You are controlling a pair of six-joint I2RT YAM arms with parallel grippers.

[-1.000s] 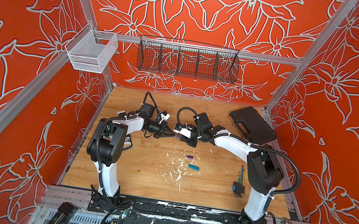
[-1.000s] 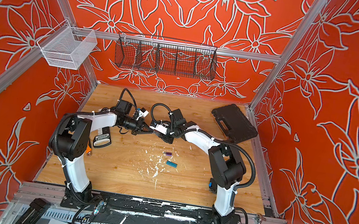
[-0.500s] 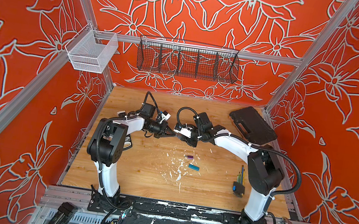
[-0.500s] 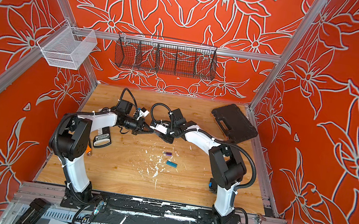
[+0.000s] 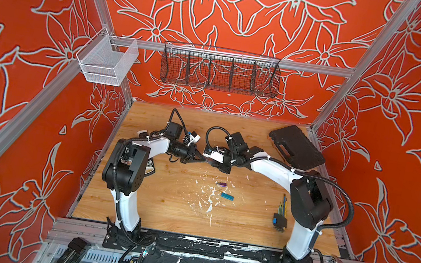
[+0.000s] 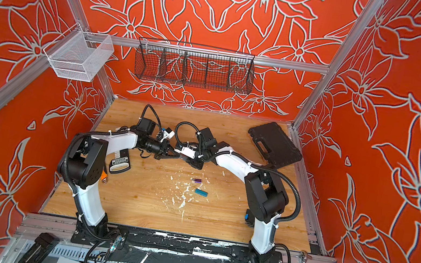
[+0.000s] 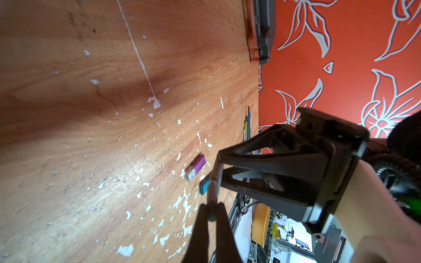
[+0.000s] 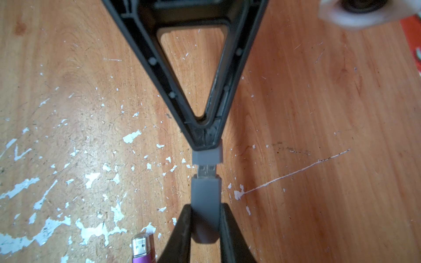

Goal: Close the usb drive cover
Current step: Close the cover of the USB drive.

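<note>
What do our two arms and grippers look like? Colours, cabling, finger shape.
The left arm and right arm match: white link shells with black joint housings. Black corrugated conduit runs along each arm, fastened with white ties. The left gripper and right gripper are both black, with open-frame triangular fingers that taper to narrow tips.

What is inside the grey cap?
The metal plug seems to reach just inside the cap; the rest shows bare between cap and body. How deep it goes, the cap's wall hides.
</note>
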